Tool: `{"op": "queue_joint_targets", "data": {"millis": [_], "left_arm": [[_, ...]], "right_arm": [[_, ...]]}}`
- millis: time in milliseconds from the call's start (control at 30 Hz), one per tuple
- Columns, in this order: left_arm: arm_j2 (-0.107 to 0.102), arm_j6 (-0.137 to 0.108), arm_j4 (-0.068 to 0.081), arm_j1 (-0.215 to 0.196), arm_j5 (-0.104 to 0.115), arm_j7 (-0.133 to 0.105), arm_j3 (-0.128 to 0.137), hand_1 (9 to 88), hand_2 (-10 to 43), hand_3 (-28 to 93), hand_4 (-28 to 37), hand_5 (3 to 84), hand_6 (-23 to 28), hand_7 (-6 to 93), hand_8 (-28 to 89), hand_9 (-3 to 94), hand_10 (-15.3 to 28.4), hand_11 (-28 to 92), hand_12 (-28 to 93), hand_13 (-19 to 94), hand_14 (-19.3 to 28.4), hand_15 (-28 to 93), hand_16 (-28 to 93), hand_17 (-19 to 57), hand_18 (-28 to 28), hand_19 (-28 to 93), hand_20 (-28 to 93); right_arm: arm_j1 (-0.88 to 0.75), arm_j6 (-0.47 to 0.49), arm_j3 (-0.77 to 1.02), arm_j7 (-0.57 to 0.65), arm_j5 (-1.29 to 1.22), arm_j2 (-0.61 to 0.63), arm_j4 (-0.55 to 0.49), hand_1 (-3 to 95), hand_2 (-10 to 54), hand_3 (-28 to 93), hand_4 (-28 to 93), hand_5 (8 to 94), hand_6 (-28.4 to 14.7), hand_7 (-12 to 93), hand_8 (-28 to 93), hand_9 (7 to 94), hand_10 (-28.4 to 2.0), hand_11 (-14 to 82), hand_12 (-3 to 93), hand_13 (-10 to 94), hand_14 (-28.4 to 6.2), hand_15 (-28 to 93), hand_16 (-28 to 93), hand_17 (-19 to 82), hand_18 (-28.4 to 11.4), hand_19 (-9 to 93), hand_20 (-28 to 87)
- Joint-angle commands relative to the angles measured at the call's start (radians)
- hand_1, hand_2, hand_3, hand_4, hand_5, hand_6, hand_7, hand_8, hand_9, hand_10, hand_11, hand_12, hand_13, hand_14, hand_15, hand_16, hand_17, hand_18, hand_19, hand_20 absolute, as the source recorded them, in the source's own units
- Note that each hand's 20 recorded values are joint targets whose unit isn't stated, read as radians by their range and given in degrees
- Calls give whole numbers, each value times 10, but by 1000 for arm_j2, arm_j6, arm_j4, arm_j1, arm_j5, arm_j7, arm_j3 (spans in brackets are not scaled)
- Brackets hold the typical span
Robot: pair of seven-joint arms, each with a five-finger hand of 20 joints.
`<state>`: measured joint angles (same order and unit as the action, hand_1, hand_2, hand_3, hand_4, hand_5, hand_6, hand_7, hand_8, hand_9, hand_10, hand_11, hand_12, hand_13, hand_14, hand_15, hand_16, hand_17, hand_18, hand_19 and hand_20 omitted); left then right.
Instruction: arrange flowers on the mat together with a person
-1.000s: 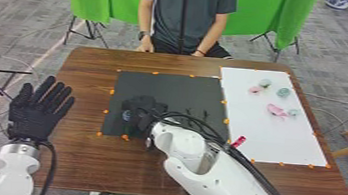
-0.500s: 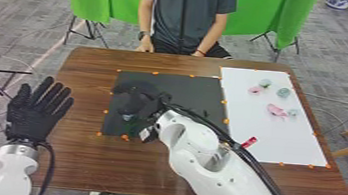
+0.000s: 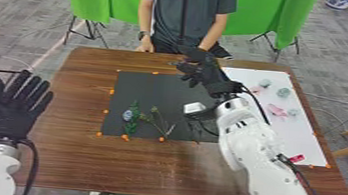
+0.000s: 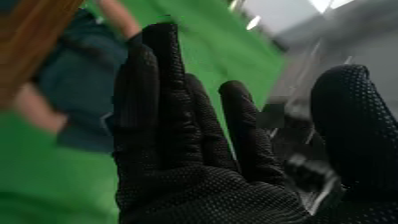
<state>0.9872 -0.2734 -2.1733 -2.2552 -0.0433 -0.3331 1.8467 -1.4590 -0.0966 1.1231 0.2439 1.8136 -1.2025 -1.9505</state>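
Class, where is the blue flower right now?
In the head view, the blue flower lies on the near half of the black mat, close to its left edge, beside a green sprig.

The head view is bright and evenly lit, with soft, faint shadows. The white sheet (image 3: 292, 135) is the palest surface on the table (image 3: 72, 162), while the mat (image 3: 166, 90) looks dark and dull. The left hand (image 3: 8, 115) and right hand (image 3: 206, 75) show little detail in their blackness. In the right wrist view, white patches of glare (image 4: 322, 4) stand out, the background is blurred, and dotted texture reads on the right hand's (image 4: 209, 192) dim glove.
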Motion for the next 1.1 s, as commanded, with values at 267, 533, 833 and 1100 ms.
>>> {"op": "queue_joint_targets", "data": {"millis": [267, 533, 833, 1100], "left_arm": [[12, 42, -16, -39, -8, -20, 6, 286, 197, 596, -283, 469, 66, 117, -103, 410, 141, 167, 68, 316, 131, 241, -64, -34, 124, 297, 117], [20, 47, -20, -47, -17, -9, 3, 284, 195, 593, -283, 463, 70, 96, -103, 404, 145, 152, 55, 301, 120, 208, -72, -24, 112, 272, 109], [28, 51, -23, -56, -26, -7, -3, 275, 191, 613, -283, 457, 71, 94, -99, 396, 146, 159, 54, 302, 122, 212, -68, -24, 111, 271, 112], [30, 48, -18, -48, -24, -1, -8, 278, 188, 617, -283, 456, 70, 97, -100, 396, 146, 162, 54, 304, 123, 215, -69, -25, 111, 271, 114]], "right_arm": [[-329, -23, 371, -239, -241, 143, -32, 192, 98, 785, -269, 413, -26, 135, -122, 404, -142, 77, 87, 320, -97, 170, 44, 207, -104, 348, 66], [-494, -57, 532, -273, -302, 160, -87, 171, 97, 806, -271, 355, -46, 117, -122, 390, -124, 79, 80, 289, -74, 153, -4, 203, -70, 251, 71], [-557, -67, 628, -267, -337, 161, -114, 167, 93, 813, -272, 306, -52, 105, -113, 361, -127, 69, 80, 266, -79, 160, -30, 174, -83, 294, 67], [-557, -71, 649, -271, -339, 171, -124, 169, 91, 814, -271, 317, -49, 107, -112, 355, -136, 65, 83, 265, -84, 162, -29, 172, -87, 304, 59]]}}
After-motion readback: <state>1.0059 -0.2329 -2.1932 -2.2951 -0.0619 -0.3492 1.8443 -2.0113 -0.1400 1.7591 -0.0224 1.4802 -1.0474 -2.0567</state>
